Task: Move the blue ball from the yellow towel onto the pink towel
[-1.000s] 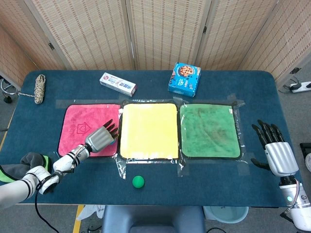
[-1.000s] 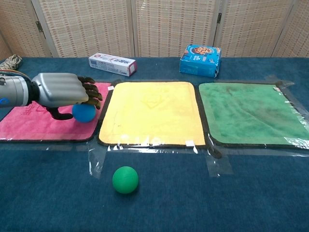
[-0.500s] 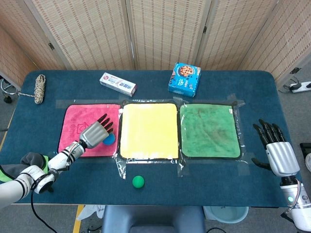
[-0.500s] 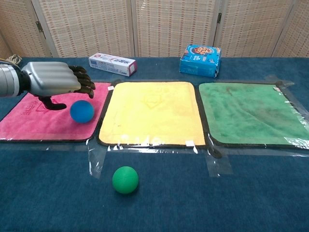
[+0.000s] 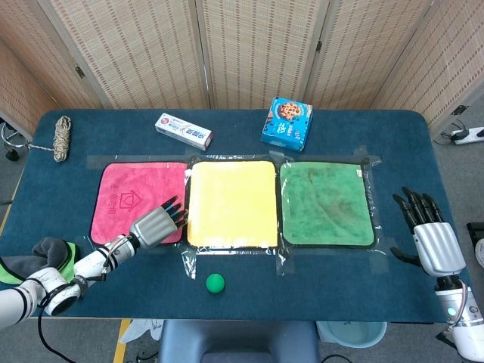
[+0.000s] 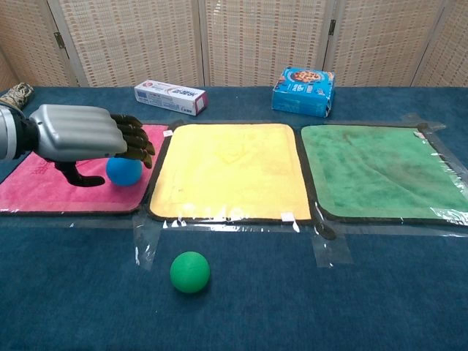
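Note:
The blue ball (image 6: 124,172) lies on the pink towel (image 6: 44,186) near its right edge, next to the yellow towel (image 6: 230,168). My left hand (image 6: 80,135) hovers over the ball with its fingers stretched out flat and its thumb hanging below, and it holds nothing. In the head view the left hand (image 5: 159,224) covers the ball at the front right corner of the pink towel (image 5: 121,197). The yellow towel (image 5: 231,200) has nothing on it. My right hand (image 5: 431,234) stays at the table's right edge, fingers spread and empty.
A green ball (image 6: 190,272) sits on the blue cloth in front of the yellow towel. A green towel (image 5: 325,200) lies to the right. At the back are a toothpaste box (image 5: 183,130), a blue cookie box (image 5: 288,123) and a coil of rope (image 5: 60,138).
My left hand rose clear of the blue ball, then dropped back over it, shifting slightly toward the table's front. The ball stayed on the pink towel. The right hand kept still.

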